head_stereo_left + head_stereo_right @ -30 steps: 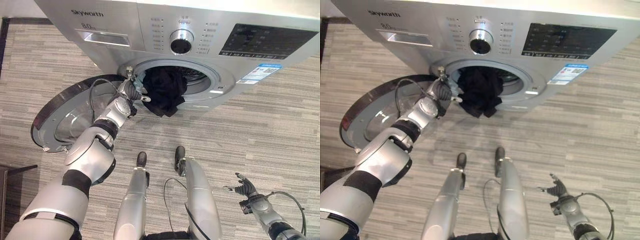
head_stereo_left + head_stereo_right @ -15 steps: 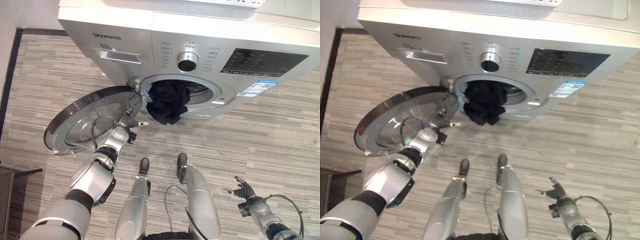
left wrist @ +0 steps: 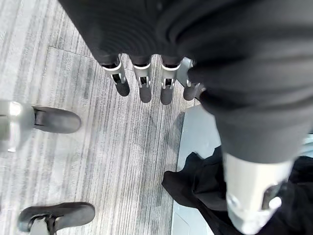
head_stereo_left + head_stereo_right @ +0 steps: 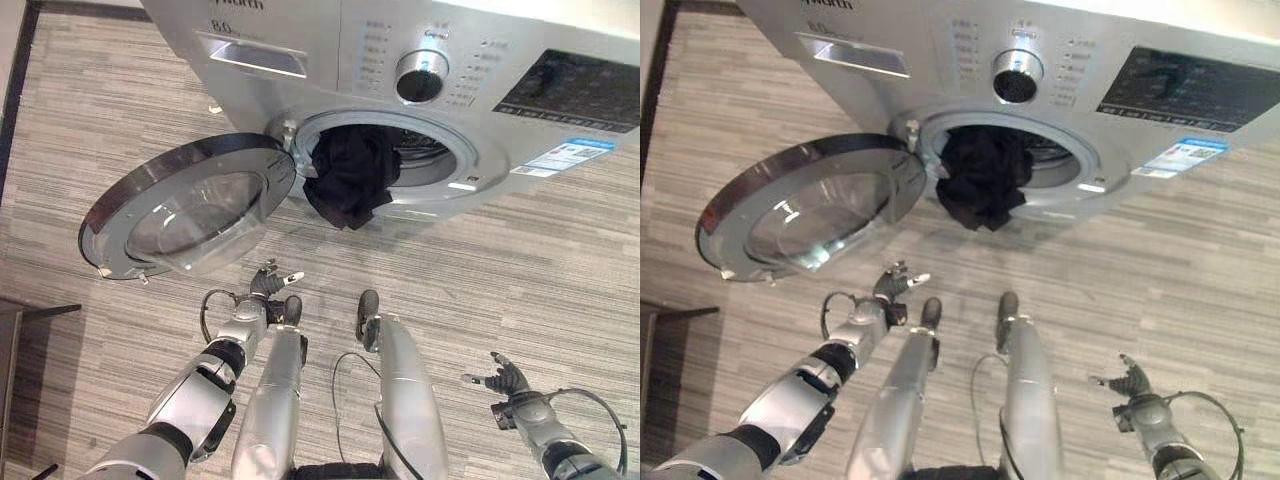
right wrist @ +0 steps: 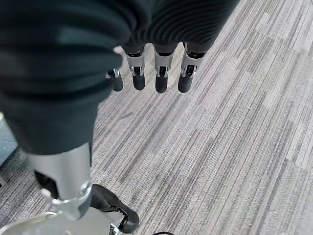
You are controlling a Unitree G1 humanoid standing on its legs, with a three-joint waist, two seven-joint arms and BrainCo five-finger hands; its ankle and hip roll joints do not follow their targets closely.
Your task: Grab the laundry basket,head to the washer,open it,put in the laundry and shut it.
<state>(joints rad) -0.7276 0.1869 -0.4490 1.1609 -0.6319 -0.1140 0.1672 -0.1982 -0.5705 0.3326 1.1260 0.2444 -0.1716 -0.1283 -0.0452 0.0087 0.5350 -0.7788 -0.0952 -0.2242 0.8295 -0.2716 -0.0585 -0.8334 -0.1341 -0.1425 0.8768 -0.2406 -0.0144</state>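
Note:
The silver washer (image 4: 330, 60) stands with its round door (image 4: 190, 205) swung wide open to the left. Black laundry (image 4: 352, 175) fills the drum mouth and hangs over its lower rim. My left hand (image 4: 268, 287) is open and holds nothing, low over the floor below the door and well short of the drum. In the left wrist view its straight fingers (image 3: 142, 83) point at the carpet, with the black laundry (image 3: 195, 191) beyond. My right hand (image 4: 507, 381) hangs open at the lower right, its fingers (image 5: 161, 78) spread over bare floor.
Striped grey carpet (image 4: 560, 270) runs in front of the washer. A dark furniture edge (image 4: 20, 318) juts in at the lower left, and a dark skirting strip (image 4: 12, 90) lines the left side. The dial (image 4: 420, 76) and detergent drawer (image 4: 252, 55) sit above the opening.
My left hand has drawn back from the laundry at the drum mouth and dropped low towards me. The camera view has shifted. The laundry still hangs over the rim.

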